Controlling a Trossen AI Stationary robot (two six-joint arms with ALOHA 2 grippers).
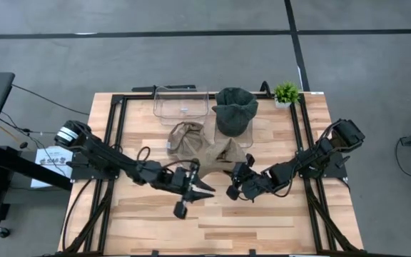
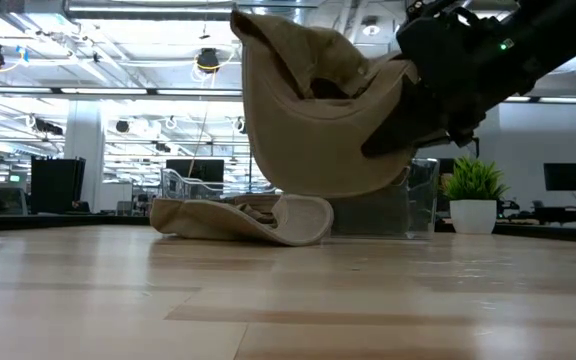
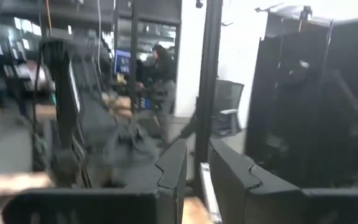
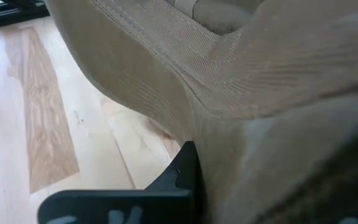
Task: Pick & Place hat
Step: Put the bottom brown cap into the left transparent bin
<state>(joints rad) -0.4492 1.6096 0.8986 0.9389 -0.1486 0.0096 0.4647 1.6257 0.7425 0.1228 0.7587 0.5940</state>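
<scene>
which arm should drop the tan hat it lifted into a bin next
Right. The right gripper already holds the tan hat clamped and lifted off the table, near the clear bins. The left gripper holds nothing and points away.

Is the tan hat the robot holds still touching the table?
No. In the low view the tan hat hangs in the right gripper, clear above the table.

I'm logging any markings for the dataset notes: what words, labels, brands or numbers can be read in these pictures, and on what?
No text can be read.
White label beside the left arm's base: dark print, too small to read.
Tan hat held by the right gripper: no visible logo.
Monitors in the room: blurred.
</scene>
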